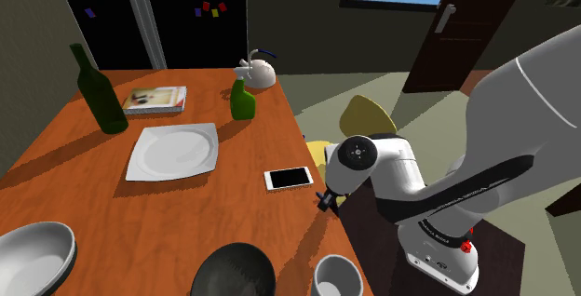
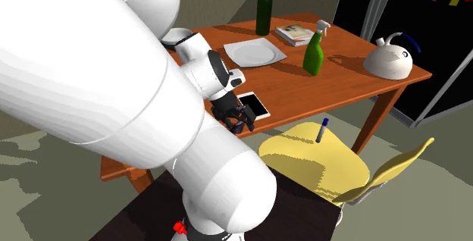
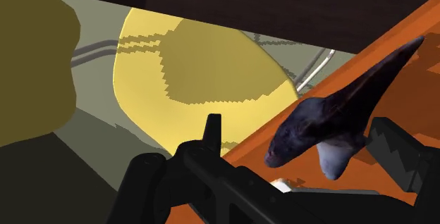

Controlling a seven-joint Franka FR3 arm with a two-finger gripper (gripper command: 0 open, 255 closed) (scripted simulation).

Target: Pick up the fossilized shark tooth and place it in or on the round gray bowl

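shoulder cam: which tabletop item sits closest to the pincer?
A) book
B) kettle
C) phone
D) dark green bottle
C: the phone lies at the table's near edge, right beside the pincer; the other three stand at the table's far end.

No legible text, number or brand in any view, book (image 1: 155, 100) cover printed but too small to read, phone (image 1: 289, 178) screen plain black, coloured magnets (image 1: 210, 9) on the dark door unlettered.
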